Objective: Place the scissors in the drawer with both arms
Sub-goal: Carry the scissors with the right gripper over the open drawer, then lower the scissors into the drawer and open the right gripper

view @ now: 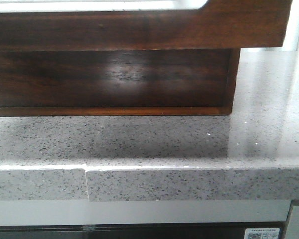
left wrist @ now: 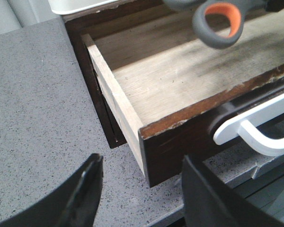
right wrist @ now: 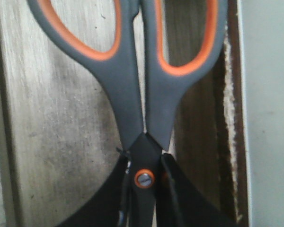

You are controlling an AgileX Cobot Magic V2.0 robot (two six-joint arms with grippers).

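Note:
The scissors (right wrist: 132,109) have grey handles with orange lining. My right gripper (right wrist: 145,165) is shut on them at the pivot and holds them above the pale wooden floor of the open drawer (right wrist: 61,123). In the left wrist view one handle ring of the scissors (left wrist: 204,35) hangs over the pulled-out drawer (left wrist: 180,80). My left gripper (left wrist: 142,163) is open and empty, just in front of the drawer's near front corner, above the counter. In the front view the dark reddish-brown drawer front (view: 139,30) fills the top, with the white handle's plate along its upper edge; neither gripper shows there.
The drawer cabinet (view: 109,79) stands on a grey speckled stone counter (view: 154,144) whose front edge runs across the front view. A white curved bar (left wrist: 255,127) lies along the drawer front. A white tray edge (left wrist: 80,5) shows behind the cabinet.

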